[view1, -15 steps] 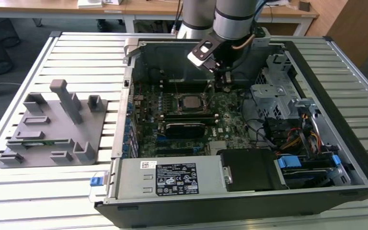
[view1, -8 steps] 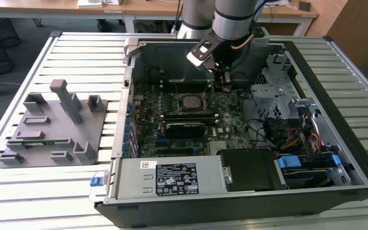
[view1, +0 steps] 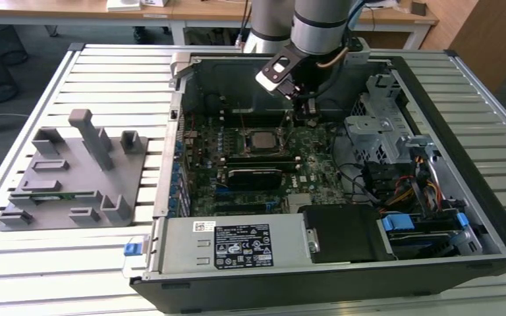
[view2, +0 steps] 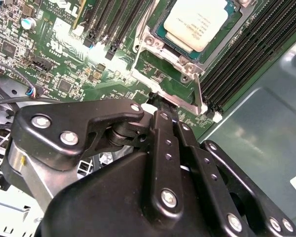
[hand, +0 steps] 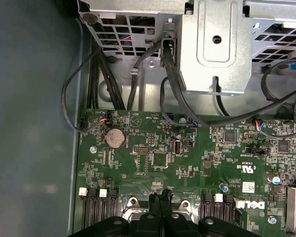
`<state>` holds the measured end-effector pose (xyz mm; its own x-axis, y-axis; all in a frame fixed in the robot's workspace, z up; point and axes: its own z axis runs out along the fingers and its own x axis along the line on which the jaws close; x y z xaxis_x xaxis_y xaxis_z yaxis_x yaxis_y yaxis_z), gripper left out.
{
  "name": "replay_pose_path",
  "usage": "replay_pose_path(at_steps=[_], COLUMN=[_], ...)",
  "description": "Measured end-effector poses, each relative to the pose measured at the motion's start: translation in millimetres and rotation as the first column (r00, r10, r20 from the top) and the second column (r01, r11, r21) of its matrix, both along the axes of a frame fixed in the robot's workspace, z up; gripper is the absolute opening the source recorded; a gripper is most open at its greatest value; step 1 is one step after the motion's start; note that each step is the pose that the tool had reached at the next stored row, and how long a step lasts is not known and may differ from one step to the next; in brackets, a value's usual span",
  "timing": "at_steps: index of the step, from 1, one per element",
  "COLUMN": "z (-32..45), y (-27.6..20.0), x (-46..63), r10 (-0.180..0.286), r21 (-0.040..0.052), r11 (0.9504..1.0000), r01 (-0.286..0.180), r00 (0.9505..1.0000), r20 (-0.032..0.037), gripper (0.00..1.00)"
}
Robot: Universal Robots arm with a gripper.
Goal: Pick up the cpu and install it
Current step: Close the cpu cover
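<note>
Cpu (view1: 262, 139) seated in socket (view2: 158, 49), center of exterior view; gripper (view2: 160, 102) jaws pressed together, empty, at socket edge.

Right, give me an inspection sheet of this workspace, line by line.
Surface: slatted metal table carrying an open computer case.
Job's things: cpu lying in the socket frame on the board, not held.
Clutter: grey fixture at the exterior view's left, green memory stick in it.
Grippers: gripper shut, tips at the socket frame's edge.
Cables: black cables hang from the drive cage to the board; coloured wires inside the computer case.
Surroundings: wooden desks beyond the table.
</note>
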<state>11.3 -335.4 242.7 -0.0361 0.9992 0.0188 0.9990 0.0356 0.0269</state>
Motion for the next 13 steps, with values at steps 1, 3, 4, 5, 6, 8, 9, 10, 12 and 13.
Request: replay_pose_path(at_steps=[1, 3, 4, 5, 6, 8, 9, 10, 12, 13], z=[0.0, 0.0, 0.0, 0.0, 0.0, 0.0, 0.0, -0.1, -0.1, -0.1], y=[0.0, 0.0, 0.0, 0.0, 0.0, 0.0, 0.0, 0.0, 0.0, 0.0], x=[-0.2, -0.4, -0.6, -1.1, -1.4, -1.6, -1.8, -2.1, -3.4, -4.2], r10=[0.0, 0.0, 0.0, 0.0, 0.0, 0.0, 0.0, 0.0, 0.0, 0.0], r21=[0.0, 0.0, 0.0, 0.0, 0.0, 0.0, 0.0, 0.0, 0.0, 0.0], r11=[1.0, 1.0, 1.0, 1.0, 1.0, 1.0, 1.0, 1.0, 1.0, 1.0], r01=[0.0, 0.0, 0.0, 0.0, 0.0, 0.0, 0.0, 0.0, 0.0, 0.0], r00=[1.0, 1.0, 1.0, 1.0, 1.0, 1.0, 1.0, 1.0, 1.0, 1.0], r20=[0.0, 0.0, 0.0, 0.0, 0.0, 0.0, 0.0, 0.0, 0.0, 0.0], gripper=[0.11, 0.11, 0.11, 0.11, 0.11, 0.11, 0.11, 0.11, 0.11, 0.11])
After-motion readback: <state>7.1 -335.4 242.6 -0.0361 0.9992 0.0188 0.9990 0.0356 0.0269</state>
